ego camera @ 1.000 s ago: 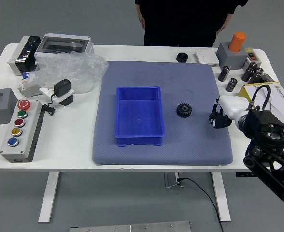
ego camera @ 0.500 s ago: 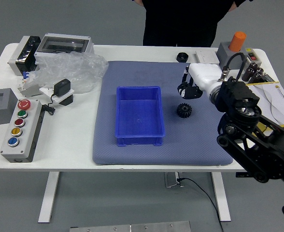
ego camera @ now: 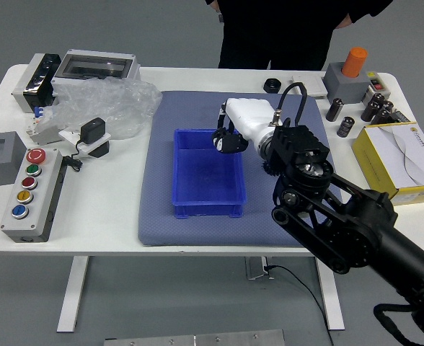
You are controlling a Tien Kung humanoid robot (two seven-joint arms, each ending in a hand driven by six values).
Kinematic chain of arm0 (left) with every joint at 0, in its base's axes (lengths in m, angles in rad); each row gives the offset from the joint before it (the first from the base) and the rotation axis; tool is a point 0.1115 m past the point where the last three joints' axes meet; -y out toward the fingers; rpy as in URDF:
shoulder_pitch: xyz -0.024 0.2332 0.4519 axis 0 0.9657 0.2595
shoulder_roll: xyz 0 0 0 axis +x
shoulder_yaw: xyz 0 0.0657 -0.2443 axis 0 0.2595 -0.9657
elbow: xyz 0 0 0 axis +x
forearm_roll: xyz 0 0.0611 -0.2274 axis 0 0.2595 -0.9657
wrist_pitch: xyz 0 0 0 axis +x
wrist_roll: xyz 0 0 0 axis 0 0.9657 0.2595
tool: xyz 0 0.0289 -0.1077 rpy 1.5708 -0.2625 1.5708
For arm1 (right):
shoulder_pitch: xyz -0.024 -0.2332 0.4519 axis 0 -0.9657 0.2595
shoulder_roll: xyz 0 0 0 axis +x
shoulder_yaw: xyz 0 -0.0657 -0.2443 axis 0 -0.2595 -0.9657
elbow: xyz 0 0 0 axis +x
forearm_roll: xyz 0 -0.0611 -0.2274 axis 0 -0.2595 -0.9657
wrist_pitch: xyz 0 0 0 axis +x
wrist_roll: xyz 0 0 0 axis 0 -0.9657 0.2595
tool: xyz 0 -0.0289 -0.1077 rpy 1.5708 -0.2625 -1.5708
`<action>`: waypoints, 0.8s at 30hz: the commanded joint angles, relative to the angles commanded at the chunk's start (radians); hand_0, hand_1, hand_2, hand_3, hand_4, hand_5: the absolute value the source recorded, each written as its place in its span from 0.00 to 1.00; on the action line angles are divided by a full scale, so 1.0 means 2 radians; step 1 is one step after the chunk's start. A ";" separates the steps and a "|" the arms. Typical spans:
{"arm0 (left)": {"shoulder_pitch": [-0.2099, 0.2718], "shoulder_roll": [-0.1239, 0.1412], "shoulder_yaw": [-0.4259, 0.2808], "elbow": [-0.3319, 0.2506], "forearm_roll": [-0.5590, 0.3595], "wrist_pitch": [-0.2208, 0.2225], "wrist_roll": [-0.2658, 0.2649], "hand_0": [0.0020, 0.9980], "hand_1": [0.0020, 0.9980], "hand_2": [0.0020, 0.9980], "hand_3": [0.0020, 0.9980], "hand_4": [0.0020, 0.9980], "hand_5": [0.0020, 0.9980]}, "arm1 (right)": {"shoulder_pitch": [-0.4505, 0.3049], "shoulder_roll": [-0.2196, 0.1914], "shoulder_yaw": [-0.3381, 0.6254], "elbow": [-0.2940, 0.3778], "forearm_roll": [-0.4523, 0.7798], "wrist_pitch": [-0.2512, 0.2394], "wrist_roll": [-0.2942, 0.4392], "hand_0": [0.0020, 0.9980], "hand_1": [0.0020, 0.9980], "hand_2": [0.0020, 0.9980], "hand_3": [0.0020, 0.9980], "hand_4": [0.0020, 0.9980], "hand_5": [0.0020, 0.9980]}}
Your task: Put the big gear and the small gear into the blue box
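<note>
My right hand reaches in from the right over the blue box, its fingers curled around a dark piece that looks like the big gear. This piece hangs above the box's upper right part; its exact height is unclear. On the mat just right of the box, the small black gear is partly covered by my right hand and wrist. The fingers hide part of the held gear. My left arm is out of view.
A person in black stands at the far side, hands by the body. Button panel and plastic bag lie left; a black round part is behind the mat, a yellow box right.
My right hand has swept left from the mat's right side, past the small gear, to over the blue box, carrying the dark piece. The small gear has become partly covered.
</note>
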 joint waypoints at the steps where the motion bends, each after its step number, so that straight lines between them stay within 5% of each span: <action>1: 0.000 0.000 0.000 0.000 0.000 0.000 0.000 0.83 0.79 0.80 0.84 0.63 0.22 | -0.002 0.002 -0.002 -0.001 0.001 0.000 0.000 0.63 0.49 0.46 0.44 0.61 0.28; 9: 0.001 0.000 -0.001 0.000 0.002 0.000 0.001 0.83 0.79 0.80 0.84 0.63 0.23 | -0.014 0.013 -0.012 -0.010 0.008 -0.002 0.001 0.63 0.50 0.48 0.48 0.63 0.28; 10: 0.001 0.000 -0.002 0.000 0.002 0.000 0.001 0.83 0.79 0.80 0.84 0.63 0.22 | -0.015 0.013 -0.012 -0.010 0.009 -0.001 0.002 0.59 0.51 0.52 0.55 0.73 0.40; 24: 0.004 0.000 -0.002 0.000 0.002 0.000 0.002 0.83 0.79 0.80 0.84 0.63 0.22 | -0.020 0.011 0.002 -0.014 0.011 -0.001 0.012 0.62 0.54 0.58 0.63 0.85 0.47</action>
